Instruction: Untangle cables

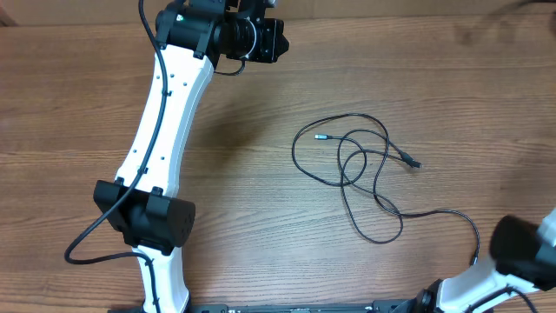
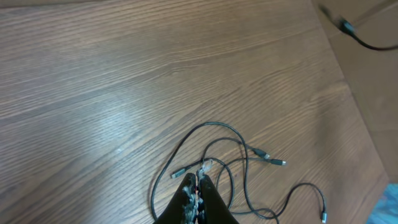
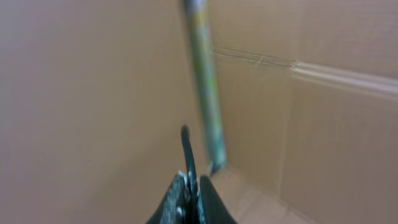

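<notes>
- Cables (image 1: 346,165) lay loosely tangled right of centre on the table (image 1: 243,217), untouched.
- Left gripper (image 2: 198,180) pointed toward them, jaws together; right gripper (image 3: 189,180), likewise closed, faced away.
- Likely best start: open wide, pinch one free plug end (image 1: 415,163), draw it slowly outward.

Wooden table (image 1: 261,217), cardboard wall (image 3: 93,93)

The right gripper (image 3: 193,182) (jaws together) faces a brown wall (image 3: 93,93) and a blurred greenish rod (image 3: 205,81).

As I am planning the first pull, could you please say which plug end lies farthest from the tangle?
The plug end on the long tail beside the right arm.
</notes>
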Controlling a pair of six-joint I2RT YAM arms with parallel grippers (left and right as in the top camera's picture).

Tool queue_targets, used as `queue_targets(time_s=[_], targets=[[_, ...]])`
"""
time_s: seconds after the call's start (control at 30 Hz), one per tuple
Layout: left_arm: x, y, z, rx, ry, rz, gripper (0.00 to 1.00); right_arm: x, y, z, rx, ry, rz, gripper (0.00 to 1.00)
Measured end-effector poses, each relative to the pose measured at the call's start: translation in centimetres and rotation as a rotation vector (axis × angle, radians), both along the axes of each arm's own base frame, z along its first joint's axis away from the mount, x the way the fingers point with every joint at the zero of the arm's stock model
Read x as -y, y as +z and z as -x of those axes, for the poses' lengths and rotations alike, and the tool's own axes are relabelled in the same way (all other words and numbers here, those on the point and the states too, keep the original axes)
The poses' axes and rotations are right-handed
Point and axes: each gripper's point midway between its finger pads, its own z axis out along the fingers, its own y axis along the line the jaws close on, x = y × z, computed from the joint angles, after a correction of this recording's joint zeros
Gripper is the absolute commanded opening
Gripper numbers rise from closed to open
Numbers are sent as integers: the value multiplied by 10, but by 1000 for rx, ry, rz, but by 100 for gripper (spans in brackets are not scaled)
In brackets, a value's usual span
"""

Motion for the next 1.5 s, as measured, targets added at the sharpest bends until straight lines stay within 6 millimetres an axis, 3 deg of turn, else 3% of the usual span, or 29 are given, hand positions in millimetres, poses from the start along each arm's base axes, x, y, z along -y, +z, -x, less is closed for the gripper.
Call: queue_targets(time_s=[0.17, 0.37, 0.57, 0.7, 0.8, 0.9, 1.03, 1.07, 1.17, 1.27, 1.3, 1.33, 1.37, 1.5], targets=[[-6, -2, -1, -1, 22, -28, 4, 86, 23, -7, 135, -41, 165, 4], [-18, -13, 1, -25, 69, -99, 4, 154, -11, -38, 163, -50, 275, 4], [-26, -19, 2, -25, 81, -160, 4, 174, -22, -73, 322, -40, 477, 4], [-19, -19, 3, -12, 69, -168, 4, 173, -20, -76, 384, -58, 625, 4], [-9, -16, 3, 15, 54, -176, 4, 176, -34, -85, 360, -50, 648, 4], [0, -12, 0, 53, 48, -175, 4, 187, -75, -105, 264, -24, 592, 4], [7, -8, -3, 87, 45, -174, 4, 209, -173, -137, 84, 23, 438, 4], [8, -8, -3, 87, 43, -175, 4, 216, -219, -146, 14, 42, 347, 4], [13, -8, 0, 89, 35, -180, 4, 220, -330, -154, -149, 74, 101, 4], [20, -9, 4, 90, 22, -184, 4, 210, -411, -149, -261, 94, -113, 4], [23, -10, 6, 86, 14, -186, 4, 204, -425, -146, -287, 103, -165, 4], [25, -10, 9, 82, 10, -191, 4, 198, -434, -145, -305, 117, -203, 10], [25, -12, 10, 78, 9, -197, 4, 190, -439, -144, -323, 140, -248, 23], [23, -17, 15, 64, 14, -237, 4, 158, -420, -146, -327, 247, -343, 33]])
